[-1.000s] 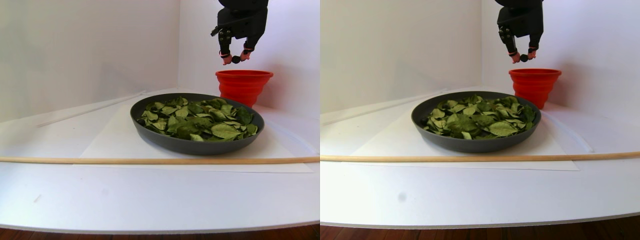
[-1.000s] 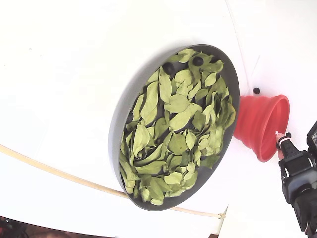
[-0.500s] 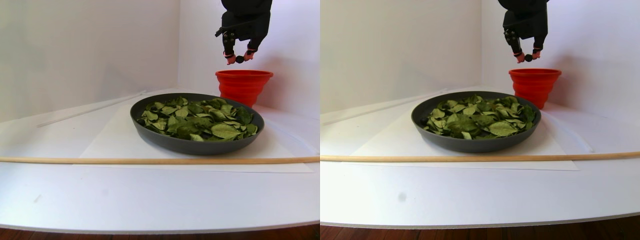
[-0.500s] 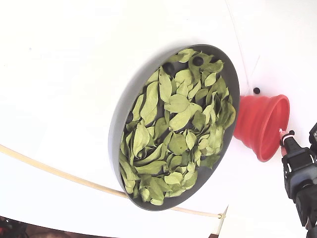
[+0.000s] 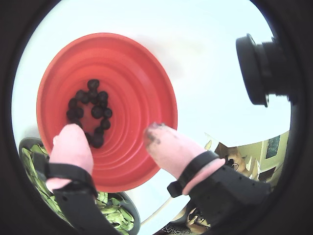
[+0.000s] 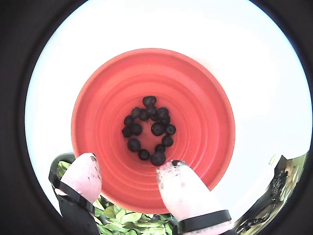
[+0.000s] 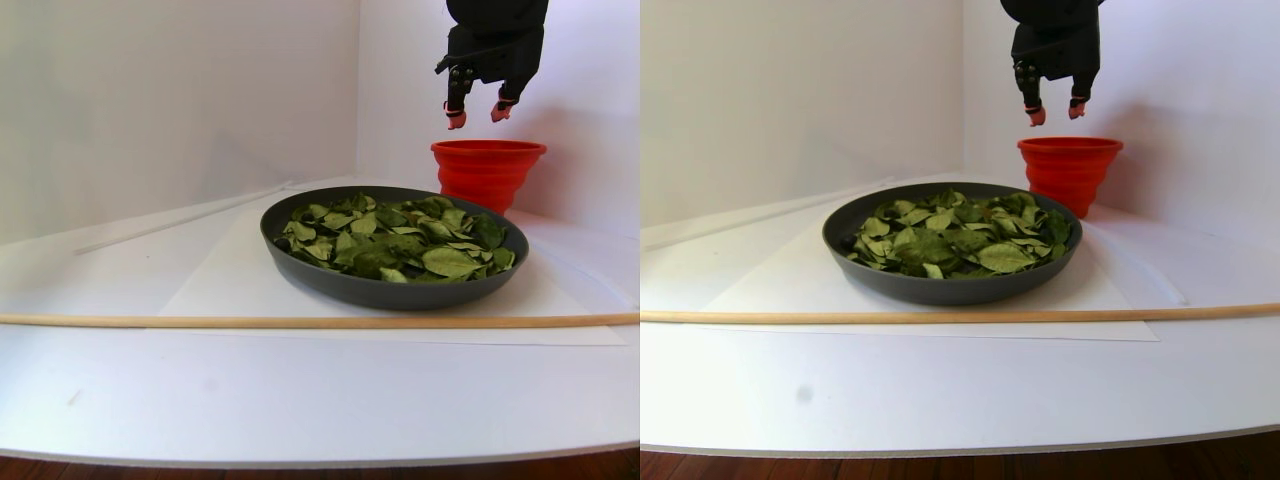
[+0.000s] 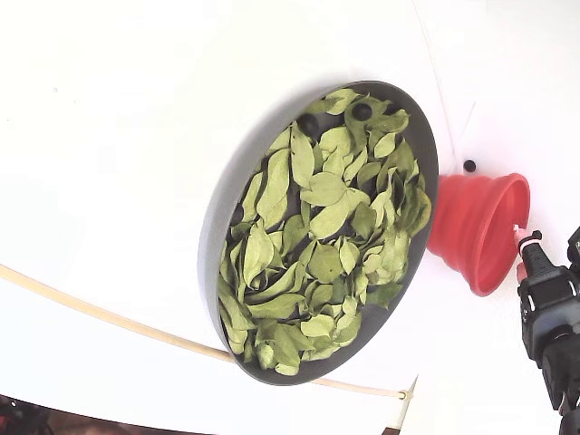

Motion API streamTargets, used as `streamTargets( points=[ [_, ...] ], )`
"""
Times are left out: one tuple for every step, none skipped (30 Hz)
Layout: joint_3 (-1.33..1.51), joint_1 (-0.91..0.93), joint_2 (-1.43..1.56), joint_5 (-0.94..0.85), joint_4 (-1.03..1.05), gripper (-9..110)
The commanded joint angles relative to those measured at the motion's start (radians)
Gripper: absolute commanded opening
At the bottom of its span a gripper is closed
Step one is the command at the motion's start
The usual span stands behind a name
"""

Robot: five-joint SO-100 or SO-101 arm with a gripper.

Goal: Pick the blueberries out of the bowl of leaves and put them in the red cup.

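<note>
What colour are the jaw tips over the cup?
Pale pink, with dark smudges; clearest on the fingertips in a wrist view.

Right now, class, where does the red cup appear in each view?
A wrist view: red cup left of centre, under the hand.
Another wrist view: centre.
Stereo pair view: upper right of each half, behind the bowl.
Fixed view: right edge.
Shared landmark: the bowl.

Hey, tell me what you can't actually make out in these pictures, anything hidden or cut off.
- Blueberries left in the bowl: in the fixed view the leaves cover most of it; only a few dark spots show near the far rim.
- Bowl in both wrist views: cut off by the lower edge and the gripper.
- Red cup contents: hidden by its wall in the stereo pair.
- Arm: cut off by the frame edge in the fixed view.
</note>
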Motion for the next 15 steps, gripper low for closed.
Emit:
streamTargets(
  points=[
    [-0.046, 0.044, 0.086, 0.005, -0.025, 22],
    [0.000, 0.035, 0.144, 0.006, 0.009, 22],
    [0.011, 0.035, 0.156, 0.008, 0.012, 22],
    [0.021, 0.035, 0.167, 0.008, 0.014, 22],
    [0.034, 0.032, 0.178, 0.008, 0.015, 22],
    [0.044, 0.031, 0.189, 0.008, 0.015, 22],
    [0.055, 0.029, 0.202, 0.009, 0.018, 22],
    [0.064, 0.028, 0.215, 0.014, 0.023, 22],
    [0.072, 0.026, 0.227, 0.015, 0.032, 21],
    [0.078, 0.025, 0.238, 0.017, 0.041, 21],
    [0.086, 0.023, 0.249, 0.018, 0.046, 21],
    [0.092, 0.023, 0.258, 0.021, 0.048, 21],
    [0.097, 0.021, 0.264, 0.021, 0.054, 21],
    [0.101, 0.021, 0.272, 0.023, 0.060, 21],
    [0.107, 0.021, 0.281, 0.025, 0.063, 21]
  ],
)
